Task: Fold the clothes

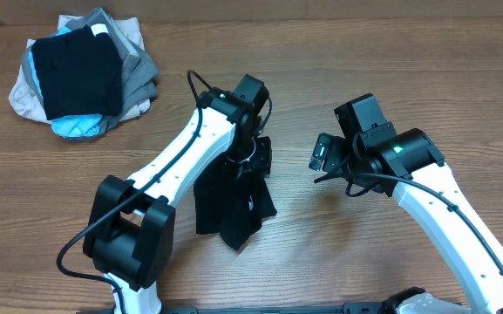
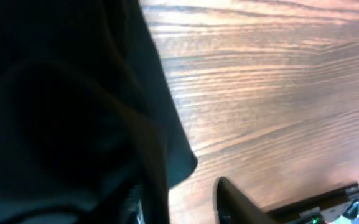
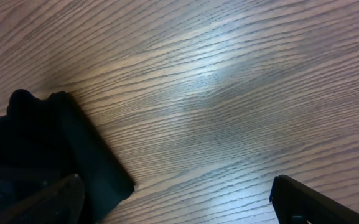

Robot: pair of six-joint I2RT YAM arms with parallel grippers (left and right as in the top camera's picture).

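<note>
The clothes point(image 1: 234, 208) are a black shirt, bunched in a narrow crumpled heap on the wooden table near the middle. My left gripper point(image 1: 255, 157) is right over the heap's upper end. In the left wrist view the black fabric point(image 2: 61, 106) fills the left half and drapes over one finger. The other finger point(image 2: 229, 196) stands apart from it, with bare wood showing in the gap. My left gripper point(image 2: 182, 190) is partly open. My right gripper point(image 1: 321, 155) hovers to the right of the shirt, wide open and empty point(image 3: 176, 183). A corner of the shirt point(image 3: 73, 149) lies by its left finger.
A stacked pile of black, grey, beige and light-blue garments point(image 1: 81, 74) sits at the far left of the table point(image 1: 390, 52). Both arms' white links reach in from the near edge.
</note>
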